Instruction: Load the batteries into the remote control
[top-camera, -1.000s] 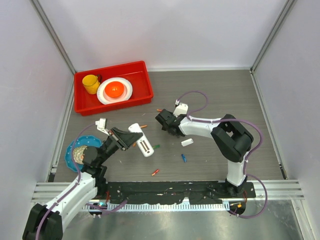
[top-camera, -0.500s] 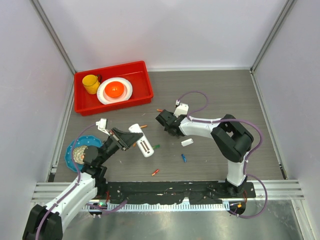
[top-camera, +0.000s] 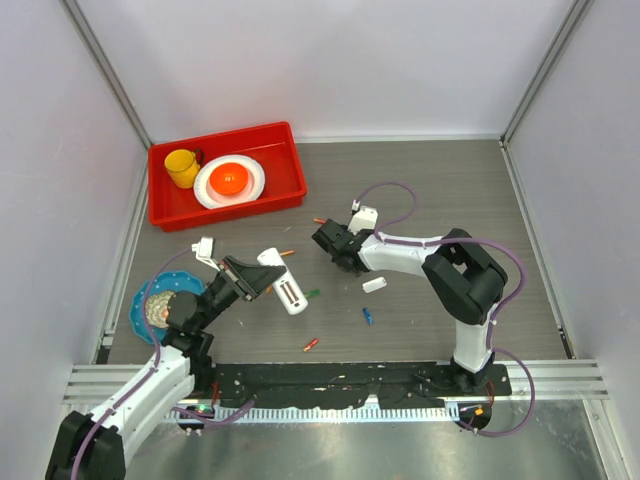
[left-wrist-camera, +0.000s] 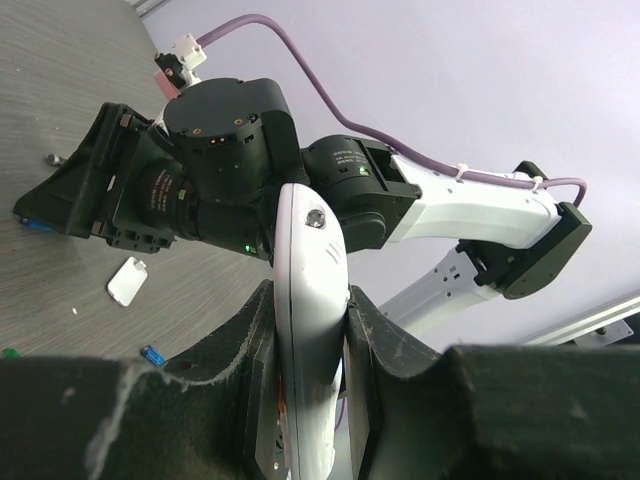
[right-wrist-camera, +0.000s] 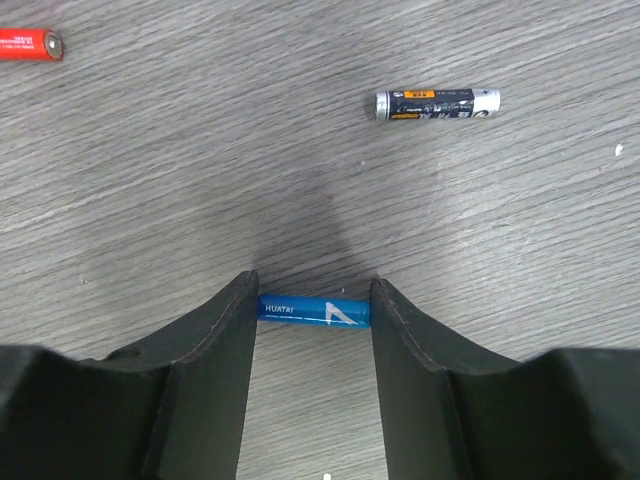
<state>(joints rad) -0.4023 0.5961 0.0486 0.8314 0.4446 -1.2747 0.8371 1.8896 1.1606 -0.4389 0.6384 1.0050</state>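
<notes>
My left gripper (top-camera: 262, 278) is shut on the white remote control (top-camera: 286, 284) and holds it off the table, tilted. In the left wrist view the remote (left-wrist-camera: 312, 290) stands edge-on between the pads of the left gripper (left-wrist-camera: 310, 335). My right gripper (top-camera: 333, 250) is low on the table at centre. In the right wrist view the right gripper (right-wrist-camera: 314, 300) has its fingertips touching both ends of a blue battery (right-wrist-camera: 314, 311) lying on the table. A dark battery (right-wrist-camera: 437, 103) and a red battery (right-wrist-camera: 28, 44) lie beyond it.
The short white cover piece (top-camera: 374, 284) lies right of centre. Loose batteries lie around it: blue (top-camera: 367, 316), orange-red (top-camera: 311, 345), green (top-camera: 312, 294), orange (top-camera: 287, 253). A red bin (top-camera: 285, 160) holds a yellow cup (top-camera: 182, 167) and a plate (top-camera: 250, 185). A blue plate (top-camera: 150, 300) sits at the left.
</notes>
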